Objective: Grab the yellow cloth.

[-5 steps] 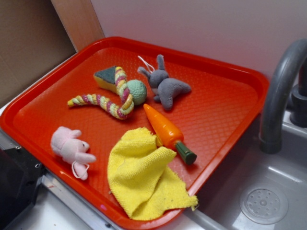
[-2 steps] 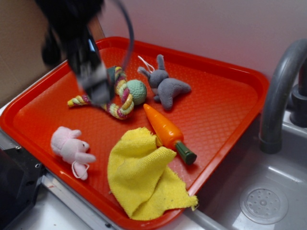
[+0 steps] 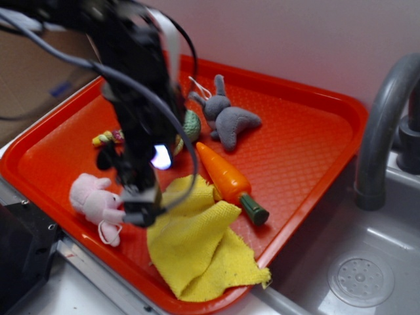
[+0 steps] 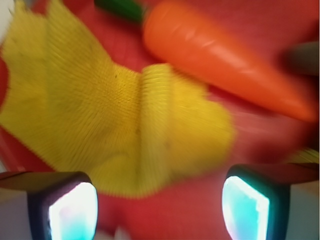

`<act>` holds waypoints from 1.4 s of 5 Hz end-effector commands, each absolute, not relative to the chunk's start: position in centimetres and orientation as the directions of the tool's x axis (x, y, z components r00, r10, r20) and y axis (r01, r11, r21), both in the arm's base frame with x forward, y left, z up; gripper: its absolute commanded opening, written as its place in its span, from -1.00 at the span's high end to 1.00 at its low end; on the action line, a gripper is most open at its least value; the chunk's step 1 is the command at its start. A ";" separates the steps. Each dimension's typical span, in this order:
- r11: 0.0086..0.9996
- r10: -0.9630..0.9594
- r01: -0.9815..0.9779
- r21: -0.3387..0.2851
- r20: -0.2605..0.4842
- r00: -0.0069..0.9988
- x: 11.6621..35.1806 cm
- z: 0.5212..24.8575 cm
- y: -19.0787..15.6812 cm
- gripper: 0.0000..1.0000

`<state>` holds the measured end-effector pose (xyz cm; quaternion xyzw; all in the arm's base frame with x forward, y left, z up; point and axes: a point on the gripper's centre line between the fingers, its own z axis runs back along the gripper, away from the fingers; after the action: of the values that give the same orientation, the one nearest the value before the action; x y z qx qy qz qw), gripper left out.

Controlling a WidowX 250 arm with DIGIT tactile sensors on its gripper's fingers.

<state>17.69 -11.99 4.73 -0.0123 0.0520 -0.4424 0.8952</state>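
The yellow cloth lies crumpled at the front edge of the orange tray, one corner hanging over the rim. In the wrist view the cloth fills the middle, just ahead of the jaws. My gripper hangs above the tray at the cloth's left edge, between the cloth and the pink plush. It is open and empty, its two fingertips wide apart at the bottom of the wrist view, with bare tray between them.
An orange toy carrot lies against the cloth's far side and shows in the wrist view. A pink plush lies left of the gripper. A grey plush rabbit, a green ball and a braided rope lie behind. A grey faucet and sink stand right.
The arm has come in from the upper left and dropped forward, from over the rope toy to the cloth's left edge. The objects have not moved.
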 end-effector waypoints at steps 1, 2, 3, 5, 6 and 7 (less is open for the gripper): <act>0.500 -0.865 0.865 0.052 -0.009 0.501 16.7 5.4 -16.7 -1.00; 0.436 -0.900 0.900 -0.001 -0.024 0.436 16.0 5.3 -18.1 -1.00; 0.371 -0.929 0.921 -0.117 -0.042 0.369 14.9 5.4 -18.3 -1.00; 0.524 -0.851 0.843 -0.124 -0.110 0.513 14.2 5.5 -17.6 1.00; 0.554 -0.832 0.825 -0.112 -0.108 0.544 14.1 5.5 -17.6 1.00; 0.537 -0.843 0.840 -0.081 -0.091 0.530 14.2 5.5 -17.6 1.00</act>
<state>16.75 -17.76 3.62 -0.0068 0.0834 -0.4736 0.8767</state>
